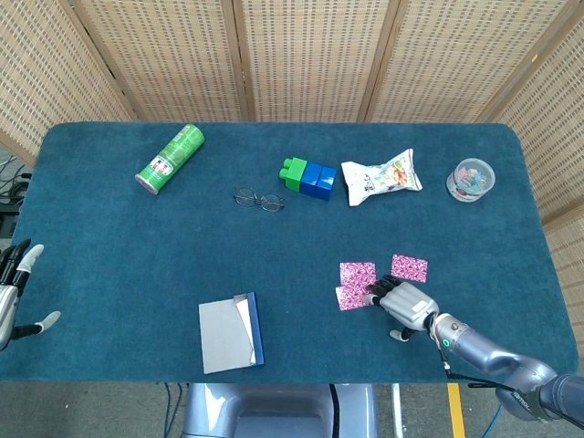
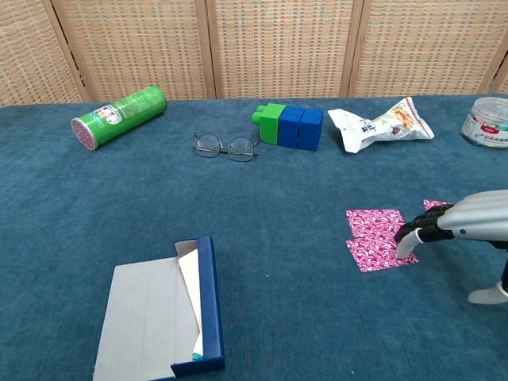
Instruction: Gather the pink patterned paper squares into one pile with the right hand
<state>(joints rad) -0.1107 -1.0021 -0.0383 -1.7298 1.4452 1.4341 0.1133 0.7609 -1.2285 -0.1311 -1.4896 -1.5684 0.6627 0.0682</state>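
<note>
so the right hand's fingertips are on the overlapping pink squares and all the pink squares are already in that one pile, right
Not all. The right hand does rest its fingertips on the two overlapping pink squares, but the head view shows a third pink square lying apart from them, to their right, not yet gathered.

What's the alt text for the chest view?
The right robot hand presses its fingertips on two overlapping pink paper squares on a blue table; a third square peeks out behind it.
</note>
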